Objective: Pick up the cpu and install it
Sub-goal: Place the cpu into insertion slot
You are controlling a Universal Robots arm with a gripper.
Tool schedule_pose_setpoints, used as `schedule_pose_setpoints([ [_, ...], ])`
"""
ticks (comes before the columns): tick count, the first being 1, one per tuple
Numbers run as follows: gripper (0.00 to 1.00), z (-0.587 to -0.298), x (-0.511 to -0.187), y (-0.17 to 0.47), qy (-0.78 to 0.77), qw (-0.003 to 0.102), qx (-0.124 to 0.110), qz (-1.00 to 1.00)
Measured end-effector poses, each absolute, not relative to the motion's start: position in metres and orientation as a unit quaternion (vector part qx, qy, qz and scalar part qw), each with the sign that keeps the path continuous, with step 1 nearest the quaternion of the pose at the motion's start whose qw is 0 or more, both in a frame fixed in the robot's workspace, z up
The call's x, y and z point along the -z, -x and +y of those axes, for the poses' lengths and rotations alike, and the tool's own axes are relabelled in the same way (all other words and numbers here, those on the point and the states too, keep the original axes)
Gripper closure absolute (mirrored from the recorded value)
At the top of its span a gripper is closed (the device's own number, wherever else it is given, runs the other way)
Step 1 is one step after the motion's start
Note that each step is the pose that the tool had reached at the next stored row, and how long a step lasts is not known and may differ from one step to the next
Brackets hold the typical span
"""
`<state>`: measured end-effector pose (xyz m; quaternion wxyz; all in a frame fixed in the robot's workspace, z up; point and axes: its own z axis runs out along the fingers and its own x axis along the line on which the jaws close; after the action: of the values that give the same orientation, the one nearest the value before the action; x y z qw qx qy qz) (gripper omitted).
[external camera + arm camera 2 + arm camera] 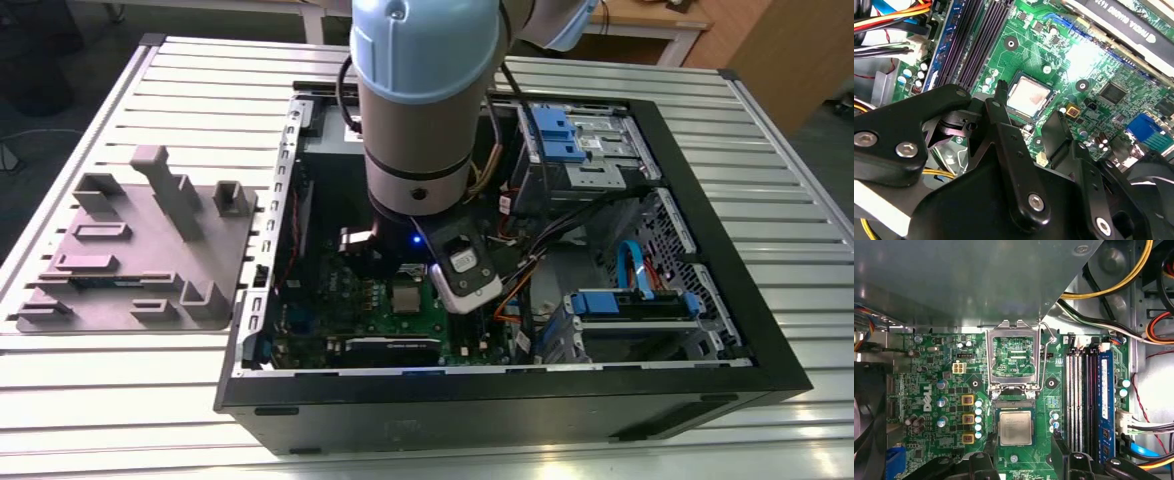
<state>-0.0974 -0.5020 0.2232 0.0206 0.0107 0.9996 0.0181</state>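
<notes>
Slatted metal table [134, 400] bears open case [534, 395]; cpu [1015, 427] sits in socket [1014, 404]; gripper [1021, 457] fingers apart over it.

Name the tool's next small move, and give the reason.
Probably lower the tool slightly without closing it. The cpu lies flat in its socket, the metal frame stands open, and the fingers flank the cpu with gaps, so they can come down around it.

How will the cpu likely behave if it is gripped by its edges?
The cpu is a flat square with a metal top, so it is probably stiff and light. Its smooth top and thin edges may slip. It lies flat in the socket, so it should not roll or tip.
</notes>
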Motion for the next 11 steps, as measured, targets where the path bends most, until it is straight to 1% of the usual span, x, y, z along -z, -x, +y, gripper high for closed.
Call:
schedule_pose_setpoints([
  [11, 0.46, -0.5011, -0.2152, 0.1016, -0.011, 0.021, -0.018, 1.000],
])
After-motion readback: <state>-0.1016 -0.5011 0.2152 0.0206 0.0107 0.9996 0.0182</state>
